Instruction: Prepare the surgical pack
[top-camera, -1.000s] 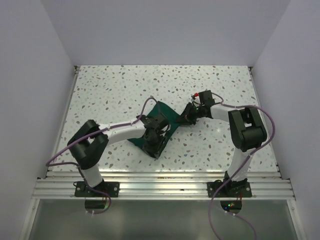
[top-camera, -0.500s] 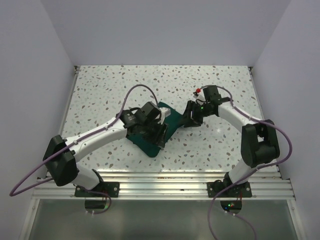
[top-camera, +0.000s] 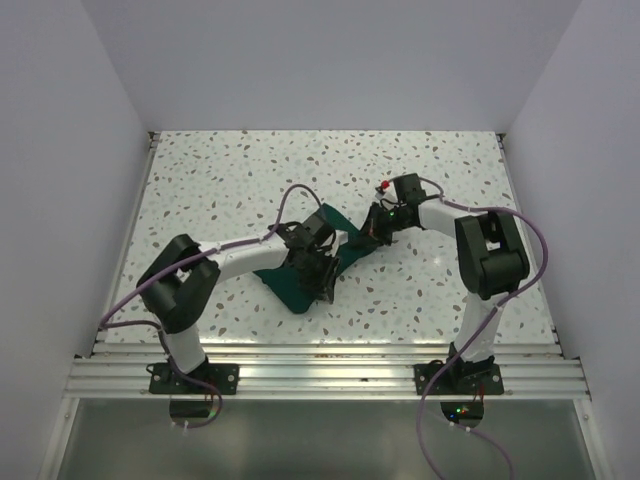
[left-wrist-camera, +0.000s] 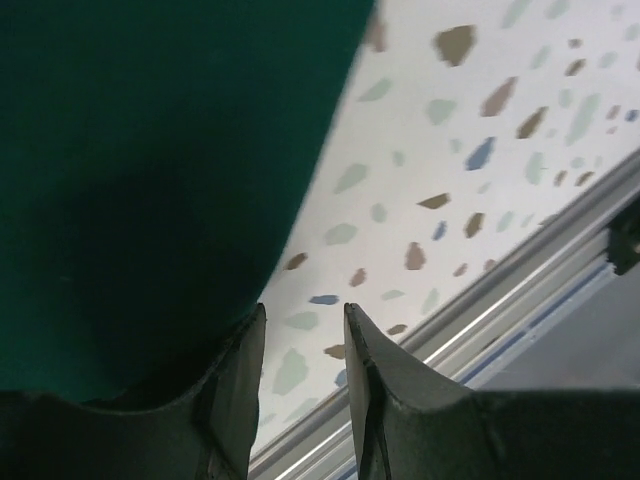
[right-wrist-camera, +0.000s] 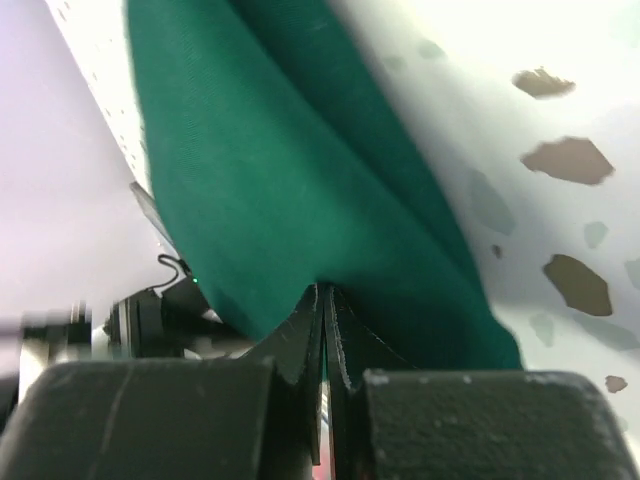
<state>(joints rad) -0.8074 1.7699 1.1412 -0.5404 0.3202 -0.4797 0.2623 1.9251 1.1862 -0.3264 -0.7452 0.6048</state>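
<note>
Top external view, read left to right. The left gripper (top-camera: 318, 275) hangs over the near part of the green cloth (top-camera: 284, 286), which lies bunched at the middle of the speckled table (top-camera: 220, 180). The right gripper (top-camera: 375, 228) sits at the cloth's far right corner.

Left wrist view: the left gripper (left-wrist-camera: 305, 315) is released, its fingers parted by a narrow gap with only bare table (left-wrist-camera: 450, 150) showing between them. The cloth (left-wrist-camera: 150, 150) lies just beside the left-hand finger, and the metal rail (left-wrist-camera: 540, 290) of the table's near edge runs beyond.

Right wrist view: the right gripper (right-wrist-camera: 325, 295) is clenched on a fold of the cloth (right-wrist-camera: 270, 170), which rises to the fingertips (the bite looks thin).

Likely hazards: the fold may slip out of so shallow a pinch once the right arm pulls. A pull may also drag the whole bundle across the table instead of turning one layer. The left fingers, standing off the cloth's edge, may close on nothing.

Not resolved: the left wrist covers the cloth's centre from above, no instrument tray can be seen in any view, and the number of layers pinched cannot be told.
</note>
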